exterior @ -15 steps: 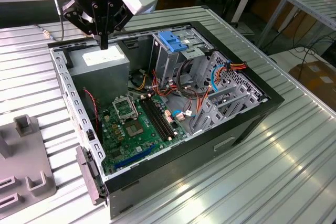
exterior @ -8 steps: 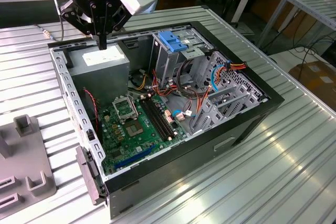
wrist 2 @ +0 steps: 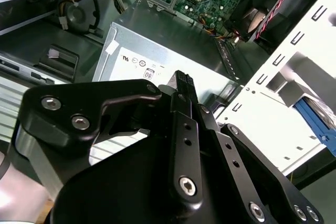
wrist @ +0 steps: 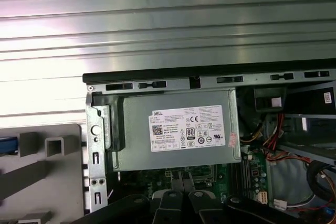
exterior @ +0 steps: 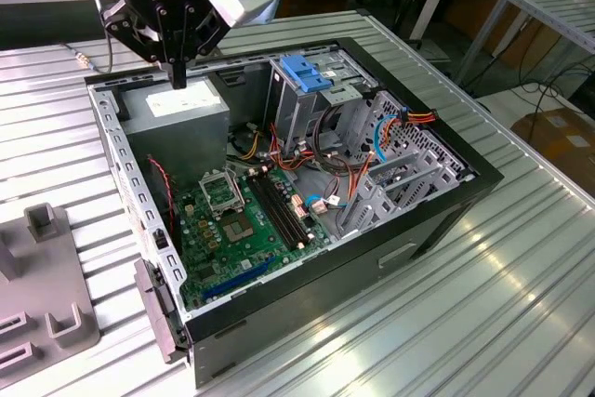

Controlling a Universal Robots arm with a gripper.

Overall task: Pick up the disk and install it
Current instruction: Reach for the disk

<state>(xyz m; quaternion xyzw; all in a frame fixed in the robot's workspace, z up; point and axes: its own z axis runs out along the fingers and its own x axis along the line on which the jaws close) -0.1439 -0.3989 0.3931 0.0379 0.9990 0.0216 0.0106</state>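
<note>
My gripper (exterior: 178, 79) hangs shut and empty just above the grey power supply (exterior: 181, 113) at the back corner of the open computer case (exterior: 446, 202). In the second wrist view the black fingers (wrist 2: 182, 83) lie pressed together over the power supply's label (wrist 2: 142, 61). Of the disk, I see a strip of bright blue plastic (wrist: 6, 145) on the grey fixture (wrist: 52, 148) outside the case wall. It also shows as a blue edge (wrist 2: 315, 124). The rest of the disk is out of view. The blue bracket (exterior: 307, 72) sits on top of the drive cage (exterior: 297, 104).
The green motherboard (exterior: 242, 220) lies in the case floor, with red, orange and blue cables (exterior: 335, 155) bundled near the cage. The grey fixture (exterior: 42, 295) stands on the ribbed metal table (exterior: 465, 323) at the exterior view's left. A workbench and a rack stand behind.
</note>
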